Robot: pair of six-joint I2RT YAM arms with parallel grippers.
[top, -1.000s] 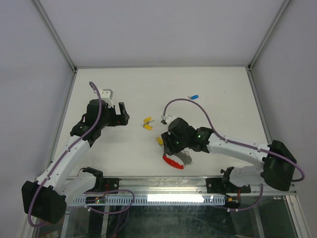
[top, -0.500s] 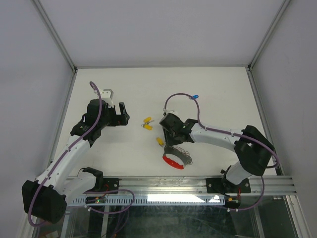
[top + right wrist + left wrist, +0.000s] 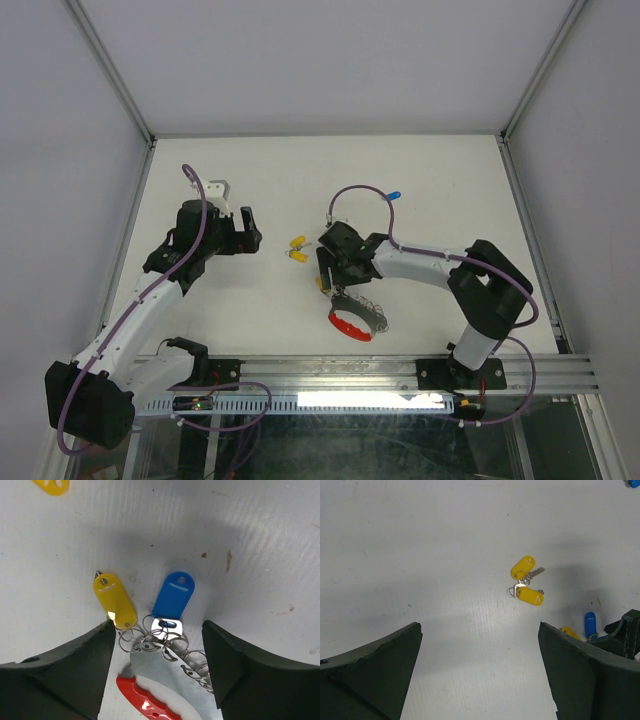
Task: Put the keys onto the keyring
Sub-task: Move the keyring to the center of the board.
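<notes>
The keyring (image 3: 172,652), a bunch of grey rings with a red strip (image 3: 150,700), lies near the table's front (image 3: 358,315). A yellow key (image 3: 116,601) and a blue key (image 3: 173,595) lie with their ends against its rings; whether they are threaded on, I cannot tell. My right gripper (image 3: 157,625) hovers open over them, one finger on each side (image 3: 328,268). Two more yellow keys (image 3: 297,248) lie together mid-table (image 3: 526,582). Another blue key (image 3: 395,194) lies further back. My left gripper (image 3: 480,630) is open over bare table (image 3: 245,232).
The white table (image 3: 440,170) is fenced by grey walls and metal posts at the back corners. A small white mount is fixed to the left gripper. The right arm's purple cable (image 3: 360,192) loops over the table near the far blue key.
My right gripper has moved down and back off the keyring to its key end, and its elbow has swung in. Its jaws opened wider. The left arm has not moved.
</notes>
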